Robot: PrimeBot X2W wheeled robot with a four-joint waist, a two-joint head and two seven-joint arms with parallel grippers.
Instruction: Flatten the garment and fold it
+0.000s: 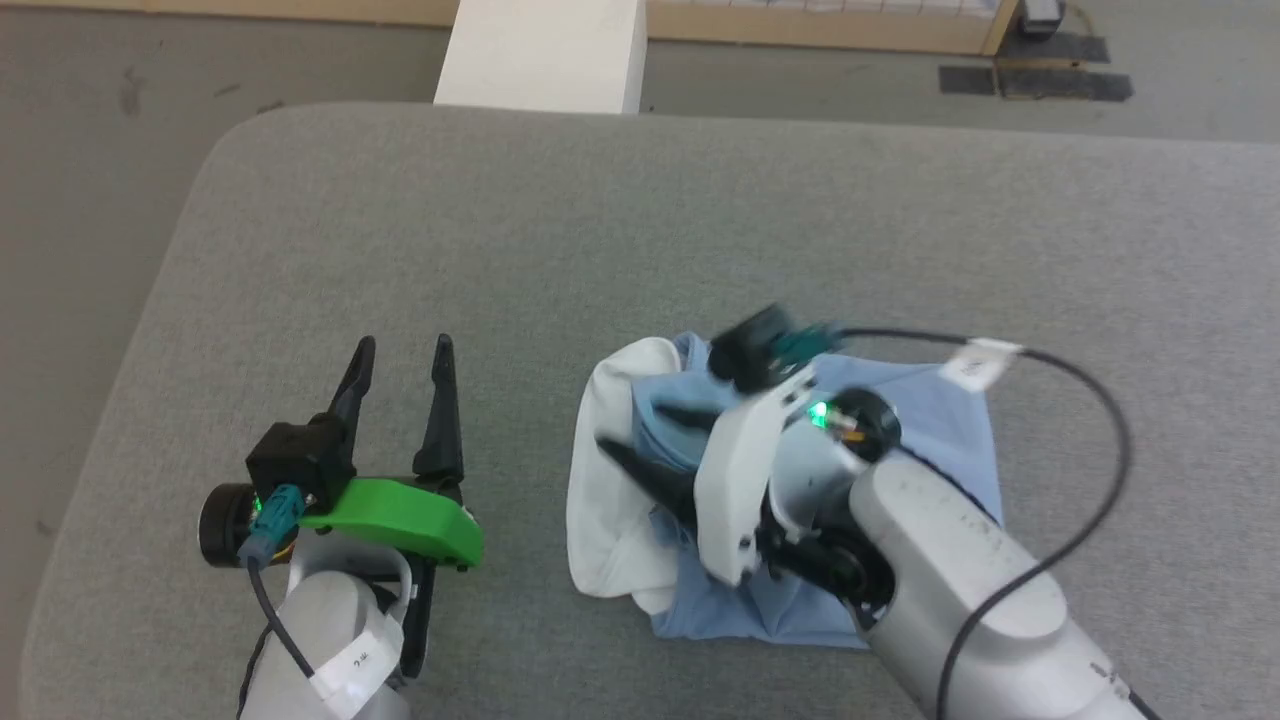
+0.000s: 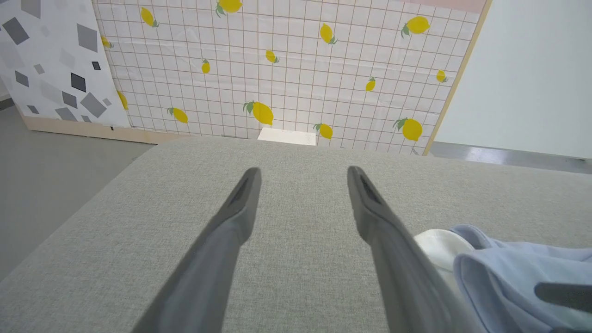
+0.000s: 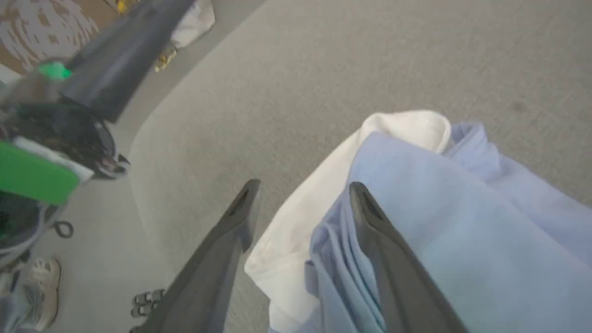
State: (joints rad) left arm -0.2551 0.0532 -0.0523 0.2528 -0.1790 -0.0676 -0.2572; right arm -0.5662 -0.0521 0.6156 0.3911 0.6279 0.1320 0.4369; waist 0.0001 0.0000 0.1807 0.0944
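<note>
At the far left the floor (image 1: pixel 80 150) is bare grey, and the padded grey table (image 1: pixel 600 220) rounds off at its corner. The left gripper (image 1: pixel 404 343) hovers over bare table near that corner, its jaws spread wide with nothing between them. In the left wrist view, the left gripper (image 2: pixel 303 170) points along the table at a speckled grey panel (image 2: pixel 51 60) and a lemon-print grid panel (image 2: pixel 296 69). A white block (image 1: pixel 545 50) stands against the table's far edge, in front of the lemon-print panel.

Just right of the left gripper lies the garment (image 1: pixel 950 430), bunched in a loose heap on the table's near middle. Its white sleeve (image 1: pixel 605 520) curls along the left side and the light blue body lies to the right. The right gripper (image 1: pixel 630 427) is over the heap, pointing left, and the right arm hides the middle of the cloth. Its jaws stand apart. In the right wrist view, one finger (image 3: pixel 384 240) hovers over the blue fabric and the other (image 3: pixel 222 240) is past the white edge. A black cable (image 1: pixel 1100 420) with a white tag arches over the right side. Black tape patches (image 1: pixel 1035 78) mark the floor at the far right.
</note>
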